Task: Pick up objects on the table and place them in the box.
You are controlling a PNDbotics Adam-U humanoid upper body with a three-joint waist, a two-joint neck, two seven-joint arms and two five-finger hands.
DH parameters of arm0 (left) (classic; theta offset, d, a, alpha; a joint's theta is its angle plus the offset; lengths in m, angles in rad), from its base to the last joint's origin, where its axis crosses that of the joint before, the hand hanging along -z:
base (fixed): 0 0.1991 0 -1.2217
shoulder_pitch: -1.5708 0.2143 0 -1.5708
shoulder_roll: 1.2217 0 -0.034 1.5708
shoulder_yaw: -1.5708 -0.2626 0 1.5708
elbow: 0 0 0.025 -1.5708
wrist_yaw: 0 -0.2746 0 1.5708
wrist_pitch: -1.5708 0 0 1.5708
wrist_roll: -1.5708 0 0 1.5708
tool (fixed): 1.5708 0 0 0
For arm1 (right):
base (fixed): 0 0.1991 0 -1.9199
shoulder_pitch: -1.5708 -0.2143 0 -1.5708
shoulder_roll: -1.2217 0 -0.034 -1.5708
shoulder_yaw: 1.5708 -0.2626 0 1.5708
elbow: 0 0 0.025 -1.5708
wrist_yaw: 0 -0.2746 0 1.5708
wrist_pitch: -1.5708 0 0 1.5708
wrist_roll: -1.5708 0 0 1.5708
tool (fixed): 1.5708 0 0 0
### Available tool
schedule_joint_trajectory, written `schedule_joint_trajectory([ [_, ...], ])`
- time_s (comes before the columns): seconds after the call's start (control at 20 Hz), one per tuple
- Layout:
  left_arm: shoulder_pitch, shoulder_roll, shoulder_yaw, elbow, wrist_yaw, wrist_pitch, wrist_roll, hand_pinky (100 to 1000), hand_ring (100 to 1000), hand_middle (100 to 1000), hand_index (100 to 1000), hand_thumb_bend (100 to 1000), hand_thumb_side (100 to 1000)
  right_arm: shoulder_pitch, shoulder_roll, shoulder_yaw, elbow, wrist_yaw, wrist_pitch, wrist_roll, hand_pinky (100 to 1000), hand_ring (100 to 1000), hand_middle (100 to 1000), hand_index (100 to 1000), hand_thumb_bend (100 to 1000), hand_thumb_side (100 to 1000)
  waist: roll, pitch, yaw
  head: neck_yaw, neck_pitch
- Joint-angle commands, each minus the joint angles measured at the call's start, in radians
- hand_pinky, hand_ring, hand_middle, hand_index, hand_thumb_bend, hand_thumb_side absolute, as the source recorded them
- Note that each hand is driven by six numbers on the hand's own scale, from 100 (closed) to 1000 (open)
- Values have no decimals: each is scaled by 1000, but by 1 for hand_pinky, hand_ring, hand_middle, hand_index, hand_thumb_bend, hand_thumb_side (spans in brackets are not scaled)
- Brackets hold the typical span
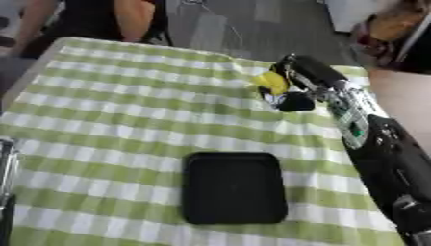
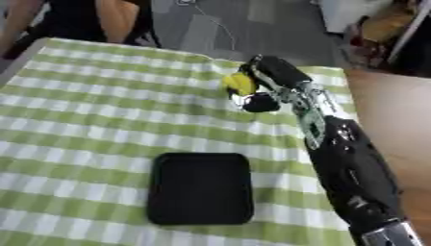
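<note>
My right hand reaches across the far right of the green-and-white checked table, and its fingers curl around a small yellow object. Part of that object is hidden by the fingers. The arm comes in from the lower right. A shallow black box lies flat in the near middle of the table, well below and left of the hand. At the left edge only a thin metallic part of my left arm shows; no left hand appears.
The table's right edge runs close beside my right arm, with a wooden surface beyond it. A person sits behind the far left edge of the table, not touching anything.
</note>
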Motion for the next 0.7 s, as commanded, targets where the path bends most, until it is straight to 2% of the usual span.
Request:
schedule_joint_trajectory([
  [0.05, -5, 24, 6, -18, -4, 2, 1, 508, 595, 759, 877, 327, 836, -12, -24, 2, -37, -16, 3, 15, 100, 154, 294, 410, 116, 577, 6, -19, -1, 3, -1],
  [0.35, -5, 24, 6, -19, -4, 2, 2, 509, 595, 759, 877, 327, 836, -7, -26, 10, -55, -30, -1, 29, 100, 153, 293, 408, 114, 575, 6, -19, -2, 5, -2],
  [0.4, -4, 25, 6, -19, -5, 2, 2, 509, 595, 759, 877, 327, 836, -6, -26, 12, -58, -34, -3, 33, 100, 153, 293, 408, 138, 591, 7, -20, -2, 5, -2],
  [0.45, -4, 25, 6, -19, -5, 2, 2, 509, 595, 759, 876, 327, 837, -4, -27, 14, -63, -37, -6, 37, 100, 152, 292, 407, 113, 573, 7, -20, -2, 5, -3],
  [0.7, -4, 26, 6, -19, -5, 3, 1, 509, 596, 759, 876, 328, 837, 11, -38, 39, -114, -64, -28, 55, 100, 154, 293, 407, 102, 579, 6, -20, -4, 6, -1],
])
